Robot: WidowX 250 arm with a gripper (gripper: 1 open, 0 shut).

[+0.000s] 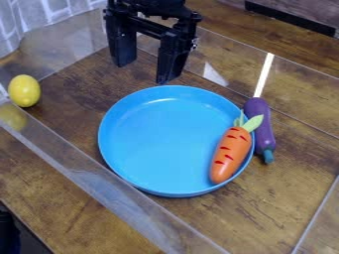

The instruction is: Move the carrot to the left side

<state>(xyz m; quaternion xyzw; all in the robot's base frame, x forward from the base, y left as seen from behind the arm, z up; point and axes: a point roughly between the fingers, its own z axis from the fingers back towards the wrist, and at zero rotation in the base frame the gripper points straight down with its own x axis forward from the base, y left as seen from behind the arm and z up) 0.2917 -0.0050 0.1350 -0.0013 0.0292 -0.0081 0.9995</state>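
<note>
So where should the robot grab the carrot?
Probably around the carrot's thick orange middle, coming straight down from above. It lies flat on its side in the blue plate, against the right rim, so its long body offers two sides to pinch across. The leafy top looks too thin and floppy. The gripper is open, hanging behind the plate.

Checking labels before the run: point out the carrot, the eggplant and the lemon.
carrot (232, 154): camera view, middle of the orange body, lying on the blue plate's right rim.
eggplant (261, 126): camera view, purple body, right of the carrot.
lemon (24, 90): camera view, centre of the yellow fruit at the left edge.
</note>
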